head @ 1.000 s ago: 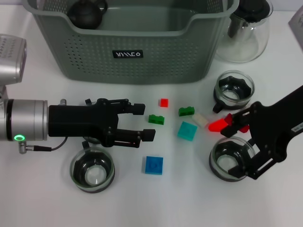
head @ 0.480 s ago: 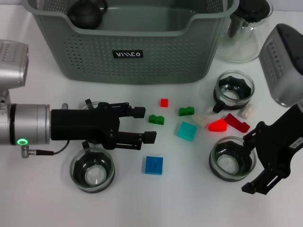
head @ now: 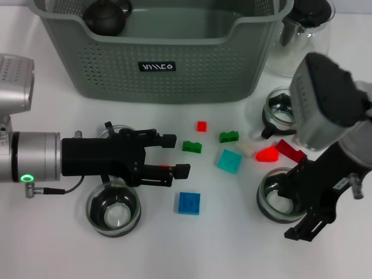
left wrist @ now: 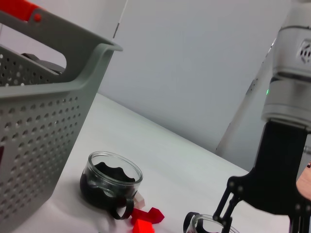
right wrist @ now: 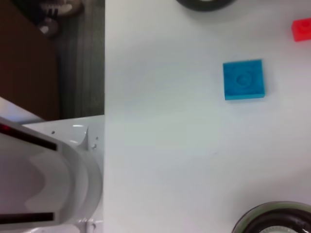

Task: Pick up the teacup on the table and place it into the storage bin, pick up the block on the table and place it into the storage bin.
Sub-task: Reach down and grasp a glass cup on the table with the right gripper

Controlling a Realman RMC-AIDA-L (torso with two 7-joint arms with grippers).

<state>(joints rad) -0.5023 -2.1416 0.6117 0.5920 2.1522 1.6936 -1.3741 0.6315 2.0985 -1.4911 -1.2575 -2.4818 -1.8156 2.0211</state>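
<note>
The grey-green storage bin [head: 174,70] stands at the back, also in the left wrist view [left wrist: 39,136]. Four glass teacups show: front left [head: 113,210], back right [head: 276,110] [left wrist: 111,187], front right [head: 274,200], and one partly hidden under the left gripper. My right gripper [head: 285,210] is open, its black fingers reaching over the front-right teacup. The left gripper [head: 175,154] is open and empty, just left of a green block [head: 192,146]. Other blocks lie between the arms: blue [head: 189,203] [right wrist: 244,80], teal [head: 229,160], small red [head: 201,125], green [head: 229,137], red [head: 267,153].
A dark teapot [head: 106,16] sits inside the bin's back left corner. A clear glass pitcher [head: 302,43] stands right of the bin. My right wrist body [head: 325,99] hangs over the back-right cup. In the right wrist view the table edge [right wrist: 104,97] drops to the floor.
My right arm has drawn back toward the front edge and its wrist body has swung up into view, covering part of the back-right teacup. The left gripper has barely shifted.
</note>
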